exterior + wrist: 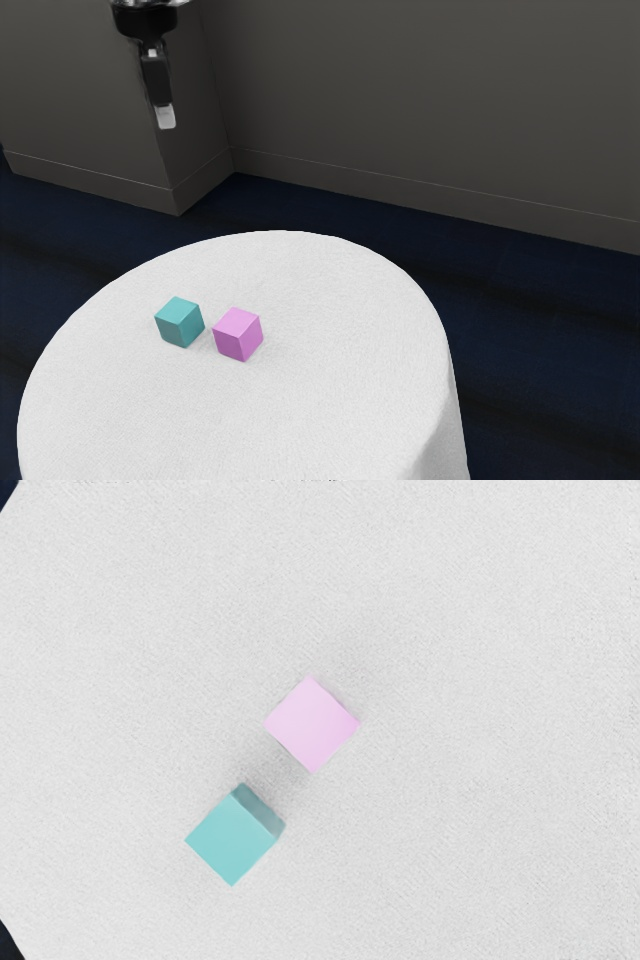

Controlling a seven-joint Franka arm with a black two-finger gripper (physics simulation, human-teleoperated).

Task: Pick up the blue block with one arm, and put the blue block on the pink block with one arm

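Small teal-blue cube (179, 321) is noted resting on round white-clothed bench (330, 290), just beside pale pink cube (237, 333), on its exterior-view left, narrowly apart. Black tool (163, 115) is held high above the pink cube; whether it is open or closed cannot be told.

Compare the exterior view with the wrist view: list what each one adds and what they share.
Exterior view adds: the claw hanging high at the exterior view's upper left, well above the table, plus the grey wall and the cloth draping down the table's rounded side.
Wrist view adds: a straight-down look at the top faces of the blue block and the pink block, with a clear gap between them.
Both share: the two blocks resting on the white table, neither stacked nor held.
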